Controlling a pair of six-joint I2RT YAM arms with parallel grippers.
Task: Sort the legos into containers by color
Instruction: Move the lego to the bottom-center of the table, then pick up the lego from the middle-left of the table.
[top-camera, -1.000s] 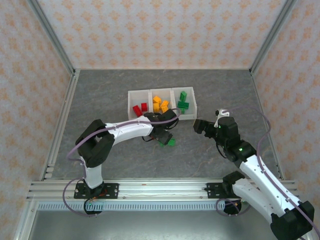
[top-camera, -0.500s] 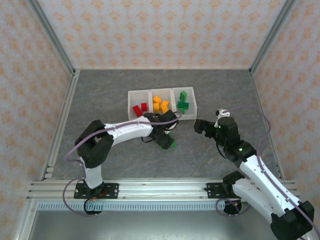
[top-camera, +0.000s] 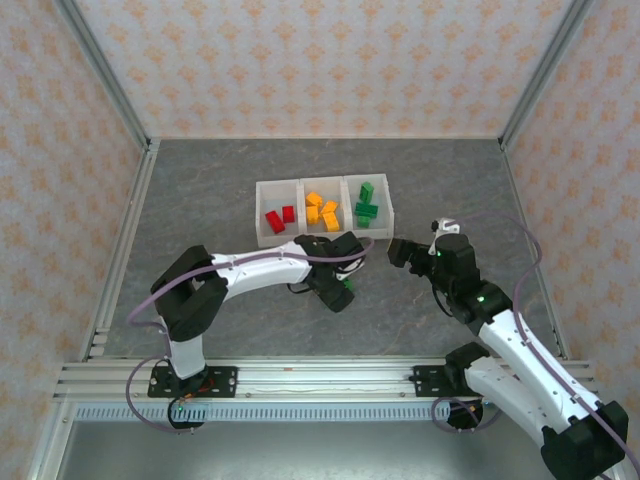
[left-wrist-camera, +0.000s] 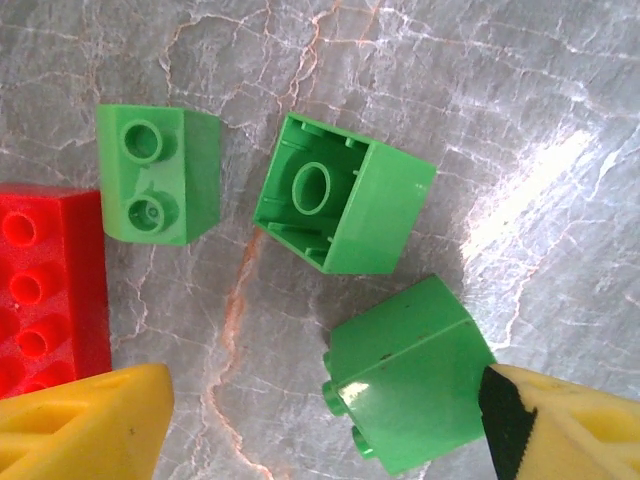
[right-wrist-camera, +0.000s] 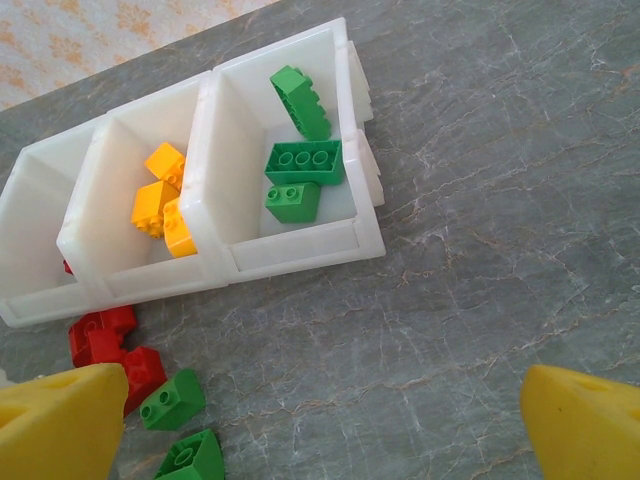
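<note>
Legos (left-wrist-camera: 345, 205) in green lie loose on the table (left-wrist-camera: 520, 90) just short of the containers (right-wrist-camera: 215, 265), so the left gripper (left-wrist-camera: 320, 425) hangs over them, spread wide as if to straddle one, while the right gripper (right-wrist-camera: 330, 430), likewise wide, hovers clear.

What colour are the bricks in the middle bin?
The bricks are orange-yellow, clearest in the right wrist view.

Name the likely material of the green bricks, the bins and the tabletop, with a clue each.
Green bricks: glossy moulded plastic; highlights, studs. Bins: translucent white plastic, seemingly; smooth thin walls. Tabletop: grey, veined like marble; stone or print, unclear.
</note>
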